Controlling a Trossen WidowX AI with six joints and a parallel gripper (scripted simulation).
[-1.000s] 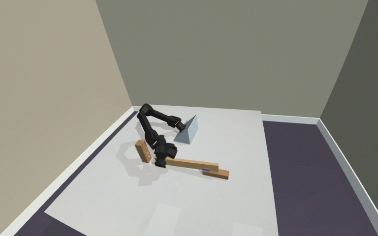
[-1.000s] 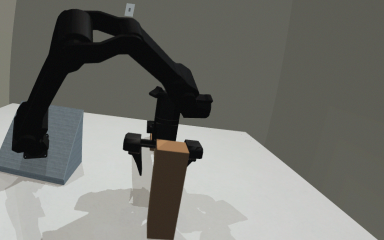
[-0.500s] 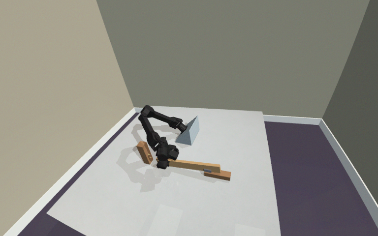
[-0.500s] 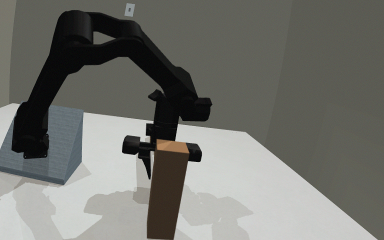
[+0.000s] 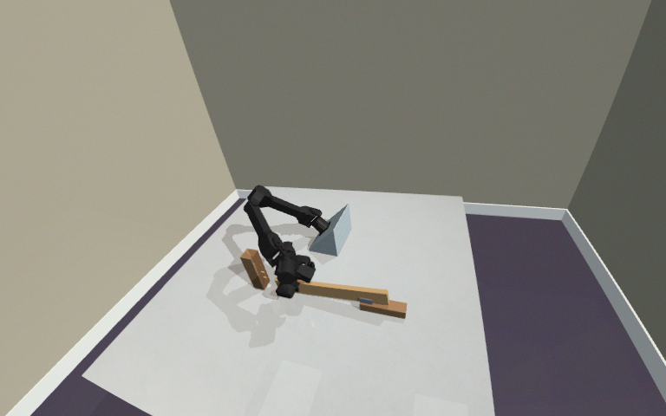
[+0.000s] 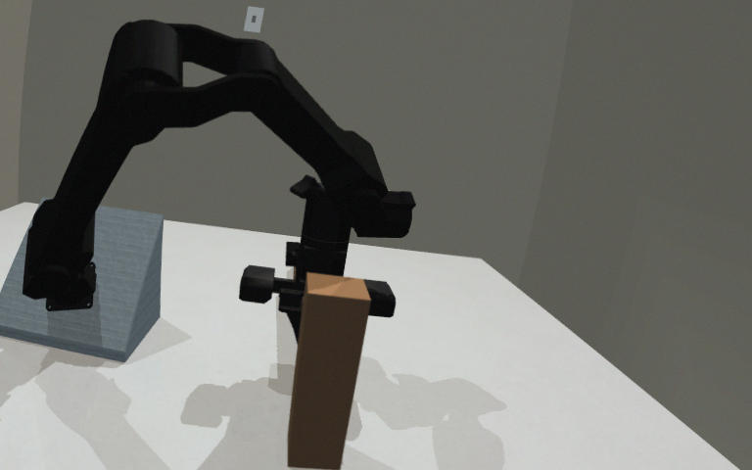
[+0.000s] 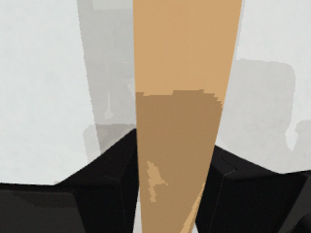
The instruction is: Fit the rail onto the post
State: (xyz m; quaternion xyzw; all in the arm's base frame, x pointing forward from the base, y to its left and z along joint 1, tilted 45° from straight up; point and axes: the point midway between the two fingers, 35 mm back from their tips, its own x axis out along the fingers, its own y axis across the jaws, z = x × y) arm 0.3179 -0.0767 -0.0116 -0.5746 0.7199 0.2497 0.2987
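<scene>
The long wooden rail (image 5: pixel 338 291) (image 7: pixel 187 52) slopes from the bracket (image 5: pixel 365 300) on the low footboard block (image 5: pixel 393 309) down toward the short post (image 5: pixel 254 268) (image 6: pixel 327 376). Two pegs (image 5: pixel 264 274) stick out of the post's side toward the rail. My gripper (image 5: pixel 286 289) (image 7: pixel 157 135) is shut on the rail close to its near end, one finger on each side, a short way in front of the post. In the exterior view the post hides the rail and my fingertips. I cannot see whether the rail end touches the table.
The arm's grey-blue wedge base (image 5: pixel 334 235) (image 6: pixel 130 277) stands behind the post. The white table (image 5: pixel 402 362) ends at the right over a dark purple floor (image 5: pixel 540 314). Walls close the scene at the left and back.
</scene>
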